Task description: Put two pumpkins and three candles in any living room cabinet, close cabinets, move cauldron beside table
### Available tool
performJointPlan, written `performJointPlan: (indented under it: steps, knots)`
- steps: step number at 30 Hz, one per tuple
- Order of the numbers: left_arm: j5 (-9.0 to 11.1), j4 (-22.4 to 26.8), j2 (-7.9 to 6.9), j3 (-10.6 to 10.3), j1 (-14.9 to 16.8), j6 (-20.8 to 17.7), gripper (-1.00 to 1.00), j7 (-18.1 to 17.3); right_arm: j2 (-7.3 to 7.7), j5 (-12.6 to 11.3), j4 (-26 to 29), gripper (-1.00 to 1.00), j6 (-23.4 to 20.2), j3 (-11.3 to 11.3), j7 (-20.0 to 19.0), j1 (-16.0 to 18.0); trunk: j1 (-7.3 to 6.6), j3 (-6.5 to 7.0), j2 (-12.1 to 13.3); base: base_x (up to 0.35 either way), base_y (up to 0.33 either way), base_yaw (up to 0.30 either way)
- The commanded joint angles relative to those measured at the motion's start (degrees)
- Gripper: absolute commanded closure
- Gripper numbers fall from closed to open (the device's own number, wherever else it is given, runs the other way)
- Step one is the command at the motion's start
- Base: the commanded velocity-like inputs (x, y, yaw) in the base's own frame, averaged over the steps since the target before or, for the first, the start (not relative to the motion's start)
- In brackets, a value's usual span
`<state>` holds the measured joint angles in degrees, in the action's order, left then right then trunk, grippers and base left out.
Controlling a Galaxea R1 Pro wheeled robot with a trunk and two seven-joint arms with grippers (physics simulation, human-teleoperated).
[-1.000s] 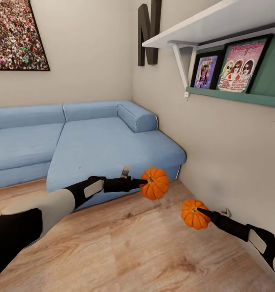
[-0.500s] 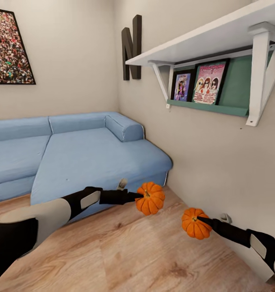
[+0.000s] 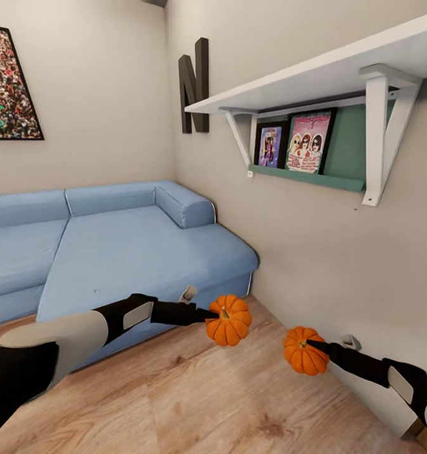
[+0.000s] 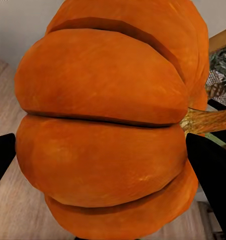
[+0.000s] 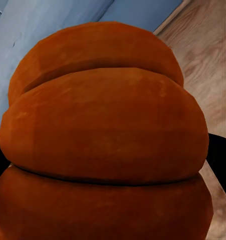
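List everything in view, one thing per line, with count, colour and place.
pumpkins: 2, orange, held above the floor, one in the left pincer, one in the right pincer
sofa: 1, light blue, in the corner against both walls
shelf: 1, white on brackets, on the right wall
ledge: 1, teal, under the shelf
pictures: 2, framed, standing on the ledge
letter N: 1, black, on the right wall
poster: 1, crowd photo, on the back wall
floor: 1, light wood
left pincer: 1, black, shut on a pumpkin
right pincer: 1, black, shut on a pumpkin
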<state>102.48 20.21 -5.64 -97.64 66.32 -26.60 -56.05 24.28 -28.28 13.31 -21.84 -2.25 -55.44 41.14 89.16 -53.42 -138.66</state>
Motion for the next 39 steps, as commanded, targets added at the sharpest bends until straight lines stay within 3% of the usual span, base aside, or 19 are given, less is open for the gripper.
performJointPlan:
  steps: [1, 9, 14, 17, 19, 20, 22, 23, 26, 32, 39]
  knots:
    - [-0.13, 0.00, 0.01, -0.07, -0.02, 0.06, 1.00, 0.26, -0.01, 0.30, -0.03, 1.00, -0.06, -0.05, 0.90, -0.01, -0.23, 0.18, 0.42, 0.000, 0.000, 0.000]
    - [-0.16, 0.00, 0.11, -0.85, -1.35, -0.01, 1.00, 1.79, 0.06, 1.16, -0.45, 1.00, 0.40, 0.06, 2.55, -0.01, -1.98, 1.48, 3.62, 0.000, 0.000, 0.000]
    - [-0.02, 0.33, 0.33, -7.14, -2.59, 0.07, 1.00, 1.82, 0.08, 1.05, -1.01, 1.00, 0.38, 0.00, 2.37, -0.01, -3.08, 1.95, 5.63, 0.000, 0.000, 0.000]
    - [0.00, 0.13, 0.21, -8.90, -4.11, 0.26, 1.00, 1.77, 0.01, 1.13, -2.69, 1.00, 0.44, -0.02, 2.29, -0.38, -3.74, 2.21, 6.83, 0.000, 0.000, 0.000]
    - [-0.06, 0.04, 0.14, -9.25, -4.98, 0.37, 1.00, 1.75, 0.02, 1.95, -3.45, 1.00, 0.47, -0.03, 2.17, -1.16, -4.18, 2.39, 7.63, 0.000, 0.000, 0.000]
    - [-0.10, -0.18, -0.12, -9.42, -5.77, 0.56, 1.00, 1.74, 0.00, 5.11, -3.78, 1.00, 1.64, -0.03, 1.32, -3.49, -4.40, 2.48, 8.04, 0.000, 0.000, 0.000]
    - [-0.09, -0.57, -0.21, -9.48, -6.65, 0.65, 1.00, 1.74, -0.01, 6.04, -3.88, 1.00, 3.18, -0.03, -0.35, -4.57, -4.84, 2.65, 8.84, 0.000, 0.000, 0.000]
    - [-0.13, -2.46, -0.24, -9.50, -7.89, 0.73, 1.00, 1.72, 0.07, 6.43, -3.97, 1.00, 4.10, -0.03, -5.07, -5.97, -5.06, 2.74, 9.24, 0.000, 0.000, 0.000]
    - [-0.17, -4.62, -0.36, -9.48, -9.37, 0.72, 1.00, 1.58, 0.15, 6.87, -4.02, 1.00, 4.35, -0.03, -10.68, -7.38, -5.72, 3.00, 10.44, 0.000, 0.000, 0.000]
    - [-0.17, -6.00, -0.50, -9.50, -11.73, 0.98, 1.00, 1.56, 0.16, 7.14, -4.10, 1.00, 5.53, -0.03, -11.58, -9.85, -7.03, 3.52, 12.85, 0.000, 0.000, 0.000]
    - [-0.23, -6.61, -0.50, -9.50, -15.85, 5.19, 1.00, 1.58, 0.09, 7.69, -6.67, 1.00, 8.64, -0.03, -11.71, -11.21, -8.57, 4.13, 15.66, 0.000, 0.000, 0.000]
